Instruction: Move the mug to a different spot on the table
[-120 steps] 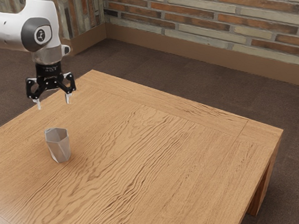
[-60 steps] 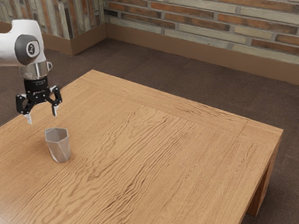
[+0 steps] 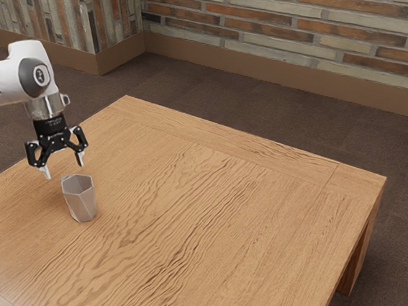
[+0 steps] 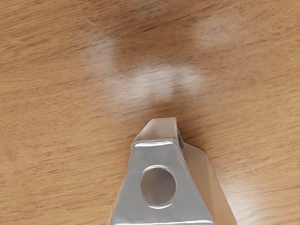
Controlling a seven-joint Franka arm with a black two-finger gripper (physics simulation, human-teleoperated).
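Arm (image 3: 14, 78): white, entering from the exterior view's left.
Gripper (image 3: 63, 168): black, fingers spread wide, holding nothing, pointing down just above the mug's rim and slightly toward the exterior view's left.
Mug (image 3: 79, 197): grey, faceted, upright on the table near its left edge in the exterior view; close under the hand in the wrist view (image 4: 164, 187).
Table (image 3: 228, 199): wooden.

Wrist view: mug (image 4: 159, 187) cut off at the lower edge, its lower part out of frame. Pale smudges (image 4: 154, 84) on the table (image 4: 51, 140) just beyond it, too blurred to read. Exterior view: arm (image 3: 9, 76) cropped at the left edge, table's near side chopped off too.
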